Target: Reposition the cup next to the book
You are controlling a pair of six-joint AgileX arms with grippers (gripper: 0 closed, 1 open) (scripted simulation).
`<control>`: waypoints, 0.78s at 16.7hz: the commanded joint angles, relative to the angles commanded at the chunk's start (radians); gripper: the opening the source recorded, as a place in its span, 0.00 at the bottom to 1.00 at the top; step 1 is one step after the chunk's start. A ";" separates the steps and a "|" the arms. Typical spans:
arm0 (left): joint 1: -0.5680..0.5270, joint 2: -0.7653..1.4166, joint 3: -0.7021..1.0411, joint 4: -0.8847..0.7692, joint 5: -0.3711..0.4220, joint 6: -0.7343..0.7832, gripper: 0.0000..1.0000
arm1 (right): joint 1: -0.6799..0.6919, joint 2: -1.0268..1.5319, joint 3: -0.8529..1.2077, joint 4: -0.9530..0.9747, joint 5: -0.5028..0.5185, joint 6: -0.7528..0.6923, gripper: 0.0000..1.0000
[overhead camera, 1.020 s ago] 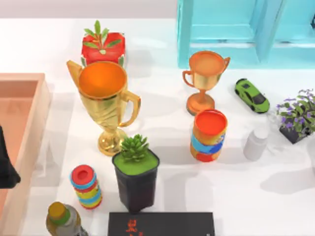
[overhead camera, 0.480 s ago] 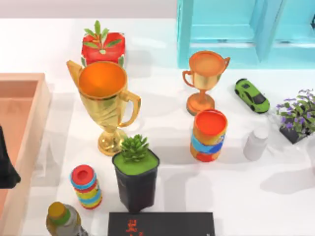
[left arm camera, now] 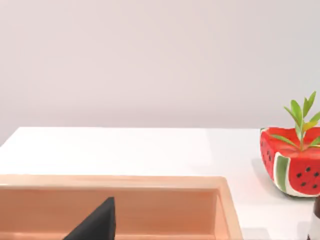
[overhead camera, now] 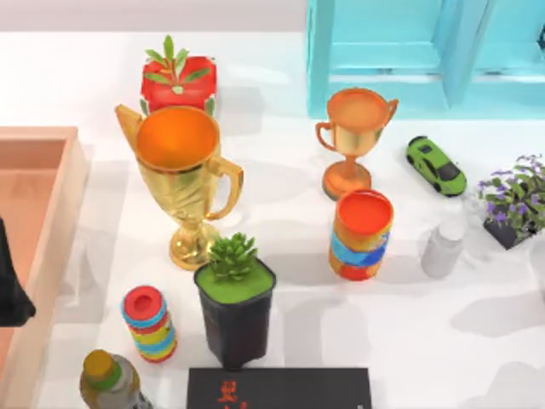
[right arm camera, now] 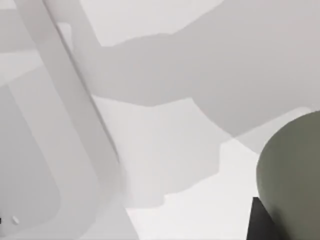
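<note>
The cup (overhead camera: 362, 234) is off the table (overhead camera: 426, 341), held in the right gripper. The book (overhead camera: 279, 388) lies flat, long axis left-right. The left arm's finger state can't be told.

Glossy cup (overhead camera: 361, 234), matt black book (overhead camera: 279, 388), seemingly wooden tray (overhead camera: 53, 256).

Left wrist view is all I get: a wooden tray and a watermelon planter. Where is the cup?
Observer: The cup is out of the top view, held in the right gripper.
Operator: And the book?
Observer: The book lies flat at that view's bottom edge.
Operator: Anything crowding the book?
Observer: A black plant pot stands just above the book's left half.
</note>
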State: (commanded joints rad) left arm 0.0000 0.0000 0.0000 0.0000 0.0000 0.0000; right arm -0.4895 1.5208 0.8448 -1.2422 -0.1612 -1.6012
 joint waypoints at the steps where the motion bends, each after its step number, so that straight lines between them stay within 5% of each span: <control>1: 0.000 0.000 0.000 0.000 0.000 0.000 1.00 | 0.059 0.008 -0.002 -0.021 -0.015 0.124 0.00; 13: 0.000 0.000 0.000 0.000 0.000 0.000 1.00 | 0.892 0.069 0.154 -0.068 -0.052 1.799 0.00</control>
State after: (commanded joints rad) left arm 0.0000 0.0000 0.0000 0.0000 0.0000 0.0000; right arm 0.4023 1.5898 0.9985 -1.3104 -0.2128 0.1981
